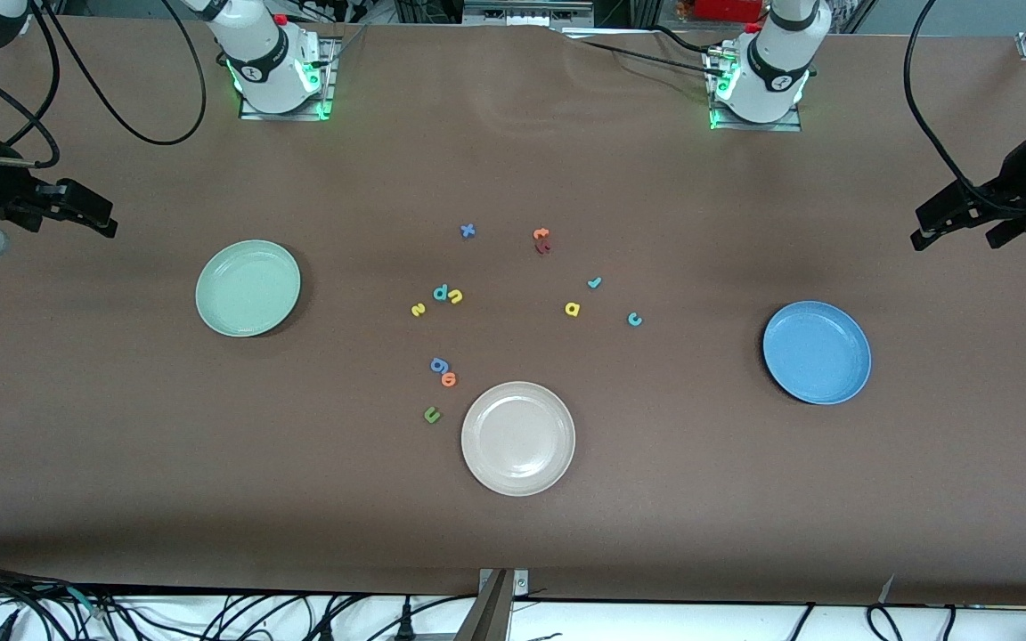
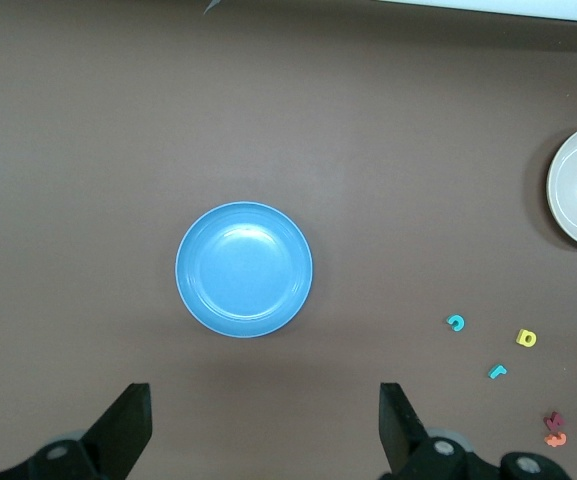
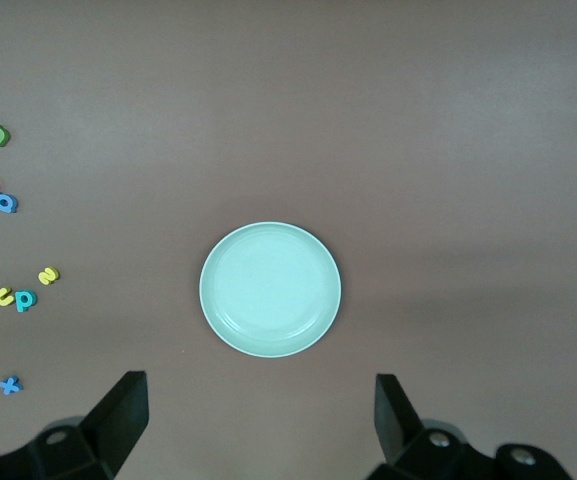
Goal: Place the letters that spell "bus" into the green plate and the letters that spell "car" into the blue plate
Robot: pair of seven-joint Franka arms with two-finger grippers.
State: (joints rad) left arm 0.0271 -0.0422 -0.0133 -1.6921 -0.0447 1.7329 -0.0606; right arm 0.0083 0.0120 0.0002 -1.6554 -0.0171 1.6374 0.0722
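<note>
At mid-frame in the front view, the six wanted letters lie loose on the table, none yet in a plate. The teal b [image 1: 441, 293], yellow u [image 1: 456, 296] and yellow s [image 1: 418, 310] huddle together, right of the green plate [image 1: 215, 313]. The yellow a [image 1: 572, 309], teal r [image 1: 594, 282] and teal c [image 1: 634, 319] sit left of the blue plate [image 1: 851, 374].

The right gripper [image 1: 77, 214] at the left edge and the left gripper [image 1: 958, 218] at the right edge both hang with jaws spread, empty.

The b and u touch, so a pinch may lift both or flick one away. The green u [image 1: 431, 414], lower down, could be mistaken for the yellow.
</note>
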